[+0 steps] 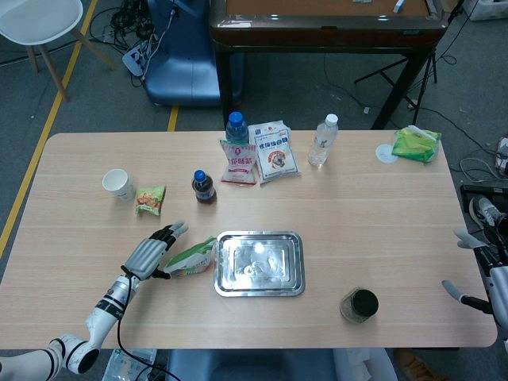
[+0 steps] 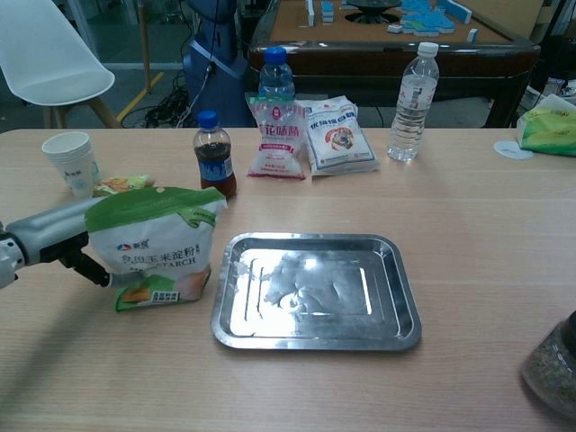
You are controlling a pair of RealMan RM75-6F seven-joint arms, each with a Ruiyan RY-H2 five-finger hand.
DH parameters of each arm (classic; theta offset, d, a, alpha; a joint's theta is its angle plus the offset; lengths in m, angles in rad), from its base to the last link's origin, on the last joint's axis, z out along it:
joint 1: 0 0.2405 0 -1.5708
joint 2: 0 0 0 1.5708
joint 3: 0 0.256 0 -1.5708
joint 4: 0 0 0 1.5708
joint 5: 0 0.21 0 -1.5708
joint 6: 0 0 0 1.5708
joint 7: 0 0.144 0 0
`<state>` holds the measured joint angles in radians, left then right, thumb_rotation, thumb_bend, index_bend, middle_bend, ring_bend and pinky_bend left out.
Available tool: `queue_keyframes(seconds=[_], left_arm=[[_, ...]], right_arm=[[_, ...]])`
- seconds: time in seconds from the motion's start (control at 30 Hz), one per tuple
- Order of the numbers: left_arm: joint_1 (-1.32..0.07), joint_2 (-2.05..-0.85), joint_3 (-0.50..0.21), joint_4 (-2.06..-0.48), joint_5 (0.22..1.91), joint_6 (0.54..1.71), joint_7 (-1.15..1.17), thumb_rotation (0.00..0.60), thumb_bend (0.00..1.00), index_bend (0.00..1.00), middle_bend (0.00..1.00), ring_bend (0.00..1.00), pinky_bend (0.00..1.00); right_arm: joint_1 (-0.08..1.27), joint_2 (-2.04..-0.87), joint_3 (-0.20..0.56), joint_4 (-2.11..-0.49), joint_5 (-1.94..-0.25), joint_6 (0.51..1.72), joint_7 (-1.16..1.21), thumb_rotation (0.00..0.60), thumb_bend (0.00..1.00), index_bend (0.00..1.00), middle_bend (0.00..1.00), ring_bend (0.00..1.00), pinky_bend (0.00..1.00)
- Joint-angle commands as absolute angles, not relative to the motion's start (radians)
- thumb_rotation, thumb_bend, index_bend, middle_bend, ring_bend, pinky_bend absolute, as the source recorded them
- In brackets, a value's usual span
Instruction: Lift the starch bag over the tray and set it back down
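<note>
The starch bag [image 1: 194, 258], white with a green top, stands on the table just left of the steel tray [image 1: 260, 292]. In the chest view the bag [image 2: 153, 247] is upright and close to the tray's [image 2: 315, 343] left rim. My left hand [image 1: 149, 252] is at the bag's left side with its fingers stretched out and apart, holding nothing. In the chest view that hand [image 2: 45, 236] shows behind the bag's left edge, its thumb near the bag's lower corner. My right hand [image 1: 484, 270] hangs off the table's right edge, fingers apart and empty.
Paper cup [image 1: 118, 184], snack packet [image 1: 150, 198] and cola bottle [image 1: 204, 187] stand behind the bag. Two flat food bags [image 1: 262, 152], a blue-capped bottle [image 1: 236, 125] and a water bottle [image 1: 321, 140] line the back. A dark jar [image 1: 359, 305] sits front right, a green bag [image 1: 415, 144] far right.
</note>
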<state>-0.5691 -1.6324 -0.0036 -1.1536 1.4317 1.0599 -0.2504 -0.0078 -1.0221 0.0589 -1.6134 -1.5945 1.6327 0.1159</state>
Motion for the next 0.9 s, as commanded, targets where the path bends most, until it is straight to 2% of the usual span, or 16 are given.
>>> queue_keyframes(seconds=[0.03,0.6,0.9], left_arm=[[-0.550,-1.612,-0.009,-1.180,1.413,1.067,-0.233,0.600,0.25,0.00,0.00,0.00,0.10],[-0.462,-1.471,0.001,-1.376,1.370,1.109,-0.125,0.600,0.25,0.00,0.00,0.00,0.10],[-0.371,-1.351,-0.007,-1.503,1.307,1.213,-0.010,0.600,0.25,0.00,0.00,0.00,0.10]], right_arm=[[-0.007,-1.023,0.059,-1.613,-1.596,1.632,0.117,0.600,0.14,0.19,0.35,0.10,0.13],[0.003,-1.027,0.061,-1.608,-1.602,1.624,0.120,0.600,0.14,0.19,0.35,0.10,0.13],[0.019,-1.023,0.056,-1.610,-1.592,1.583,0.117,0.600,0.14,0.19,0.35,0.10,0.13]])
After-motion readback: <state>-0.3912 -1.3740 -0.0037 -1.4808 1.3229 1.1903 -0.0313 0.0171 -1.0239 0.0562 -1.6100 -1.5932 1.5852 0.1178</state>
